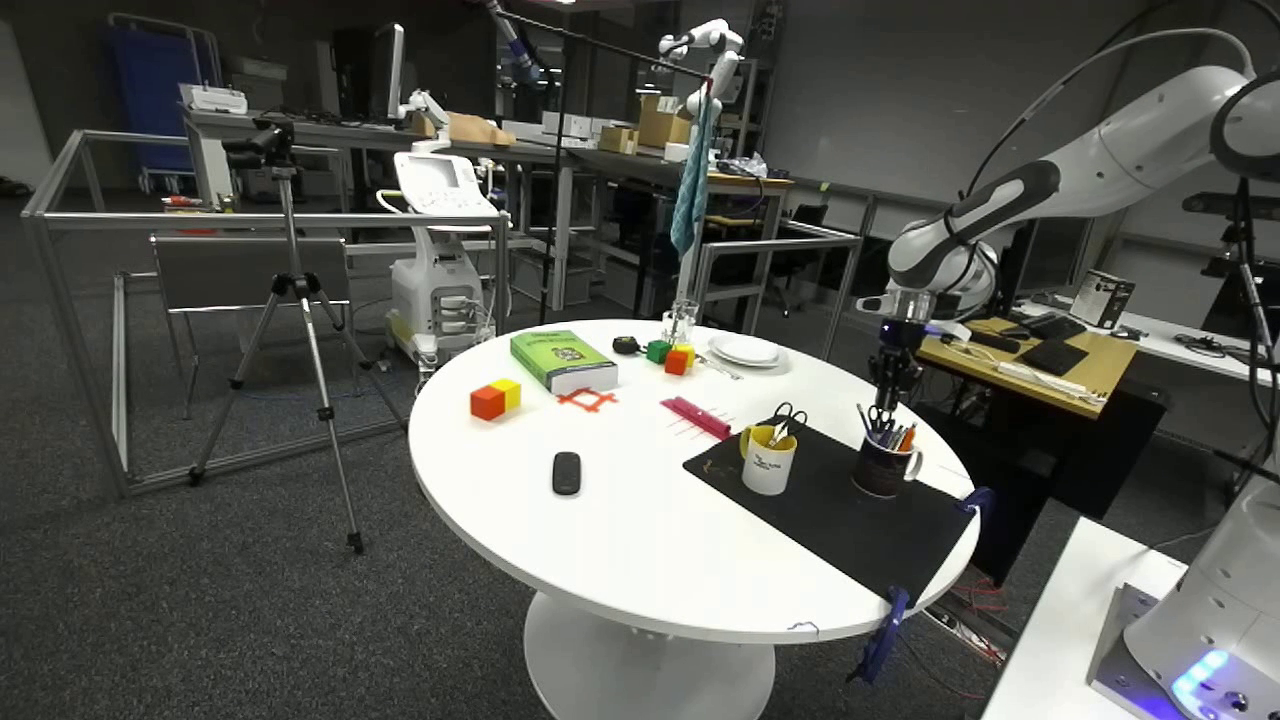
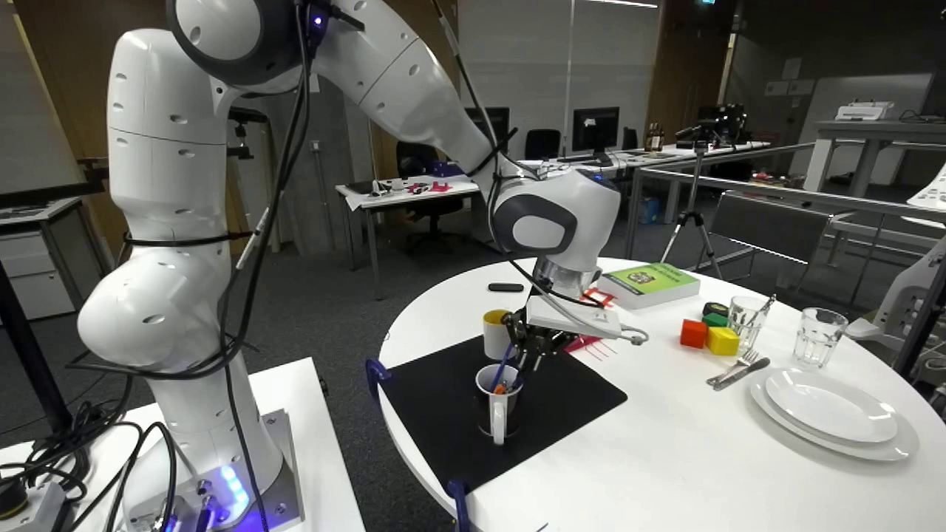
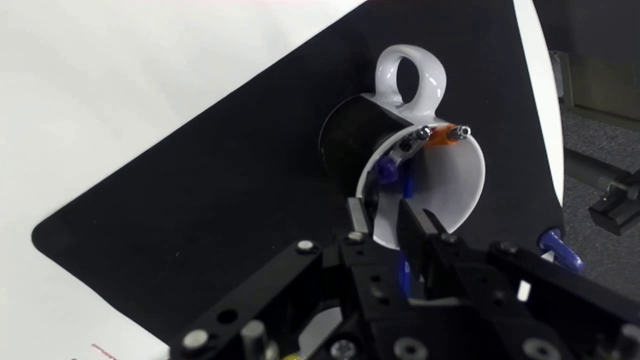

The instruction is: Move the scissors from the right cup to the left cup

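Over the dark mug (image 1: 880, 474): gripper (image 3: 384, 210) low by the pens (image 3: 387, 170), jaws apart, nothing seen clamped. Scissors (image 1: 780, 431) poke out of the white mug (image 1: 768, 471), so the transfer looks done. Next move probably calls for lifting straight up, pens undisturbed.

Dark carpet (image 1: 230, 600); round white table (image 1: 620, 550) (pedestal base (image 1: 640, 660)); grey wall (image 1: 880, 110) beyond wood-topped desk (image 1: 1100, 360).

Only illegible lettering (white cup (image 1: 768, 466), book (image 1: 563, 361))
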Controlling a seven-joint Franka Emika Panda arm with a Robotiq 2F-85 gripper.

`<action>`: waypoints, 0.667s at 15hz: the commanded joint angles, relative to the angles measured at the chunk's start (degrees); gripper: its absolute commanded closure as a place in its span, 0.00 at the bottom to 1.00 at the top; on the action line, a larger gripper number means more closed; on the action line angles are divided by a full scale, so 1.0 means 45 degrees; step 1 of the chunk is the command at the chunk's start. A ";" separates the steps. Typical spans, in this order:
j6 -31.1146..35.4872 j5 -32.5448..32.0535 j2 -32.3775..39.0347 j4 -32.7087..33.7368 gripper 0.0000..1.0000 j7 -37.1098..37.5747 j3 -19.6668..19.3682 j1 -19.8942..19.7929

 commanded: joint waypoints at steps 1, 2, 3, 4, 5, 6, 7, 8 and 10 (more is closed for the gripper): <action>-0.0041 -0.0498 -0.0149 -0.0369 0.68 -0.0051 0.0189 -0.0111; -0.0026 -0.0555 -0.0145 -0.0417 0.67 -0.0043 0.0205 -0.0106; -0.0015 -0.0616 -0.0138 -0.0456 0.72 -0.0033 0.0220 -0.0100; -0.0019 -0.0677 -0.0130 -0.0486 0.93 -0.0015 0.0235 -0.0091; -0.0018 -0.0722 -0.0132 -0.0515 0.94 -0.0016 0.0245 -0.0087; -0.0013 -0.0756 -0.0127 -0.0523 0.93 -0.0014 0.0252 -0.0080; -0.0032 -0.0763 -0.0118 -0.0510 1.00 -0.0012 0.0257 -0.0074; -0.0026 -0.0777 -0.0113 -0.0511 1.00 0.0000 0.0261 -0.0065; -0.0033 -0.0748 -0.0139 -0.0495 0.98 0.0006 0.0273 -0.0071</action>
